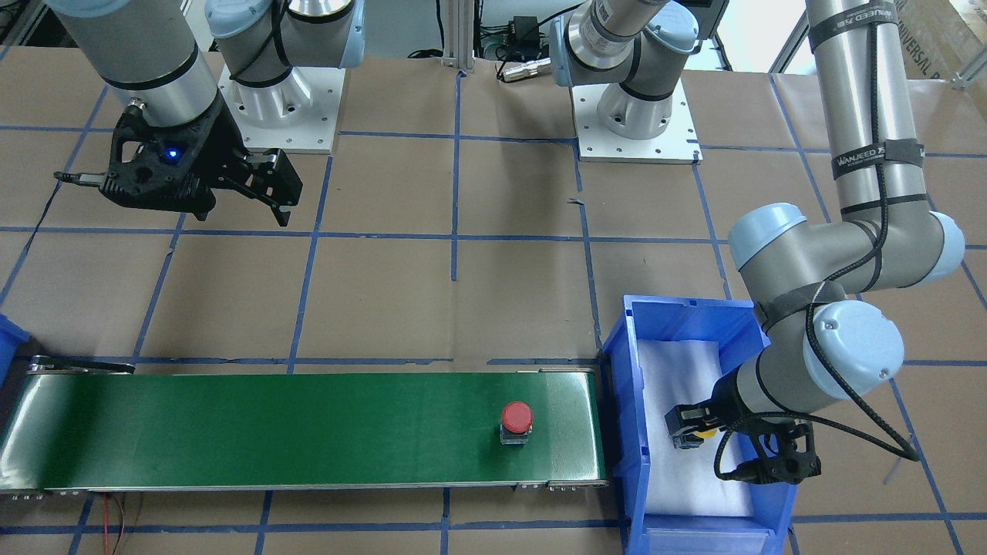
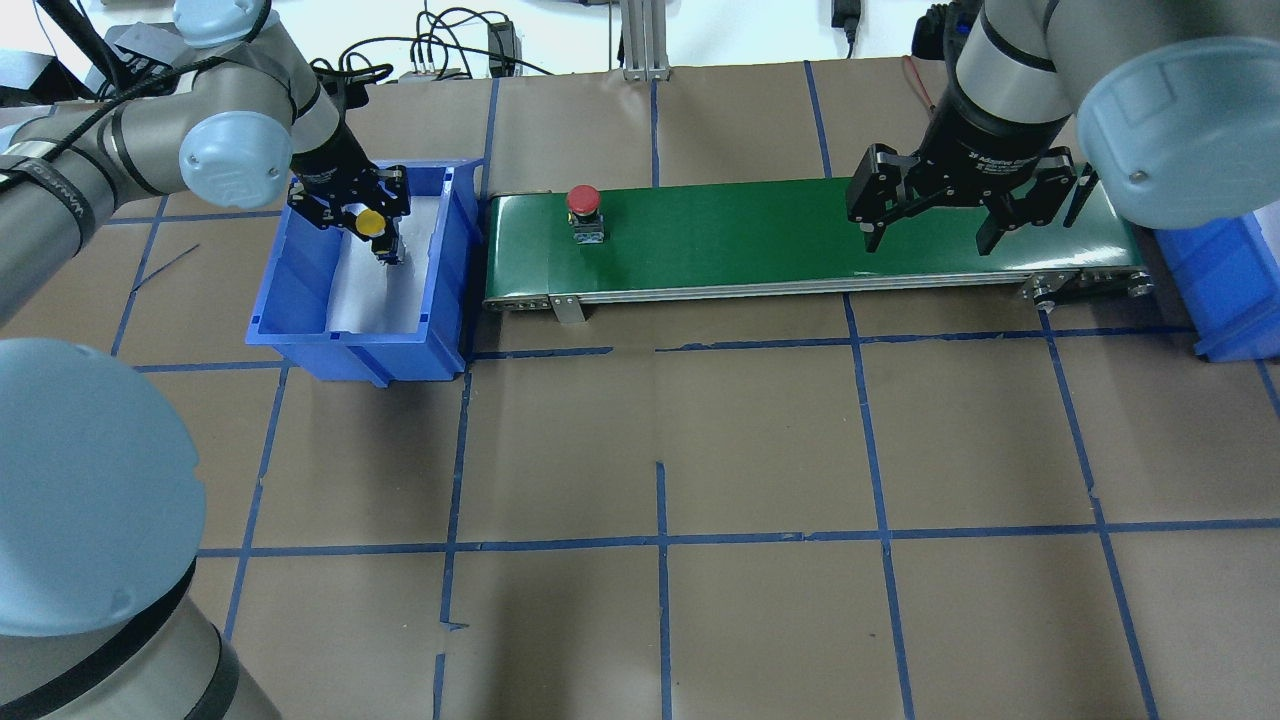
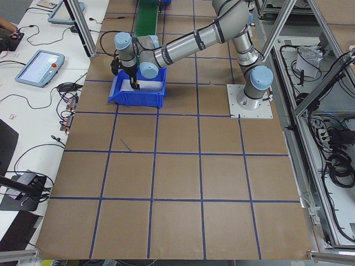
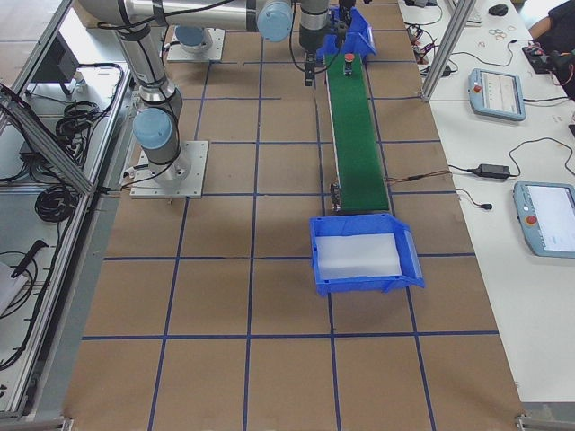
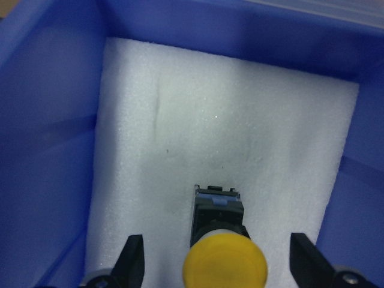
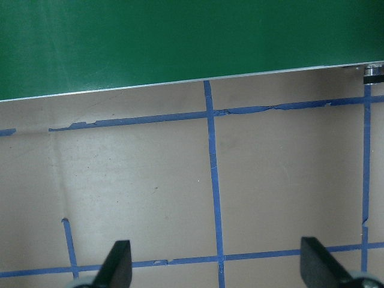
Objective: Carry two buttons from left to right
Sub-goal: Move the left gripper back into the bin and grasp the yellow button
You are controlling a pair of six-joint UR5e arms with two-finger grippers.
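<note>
Left hand [image 5: 217,255], half open, straddles yellow button [image 5: 225,271] standing upright, cap up.

Left end effector [image 5: 219,267] low, half open, right end effector [image 2: 927,243] higher, spread

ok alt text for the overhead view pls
The left gripper hangs open over the yellow button inside a blue bin at left. A red button stands on the left end of a green conveyor belt; the right gripper, open, shows in front of its right end.
</note>
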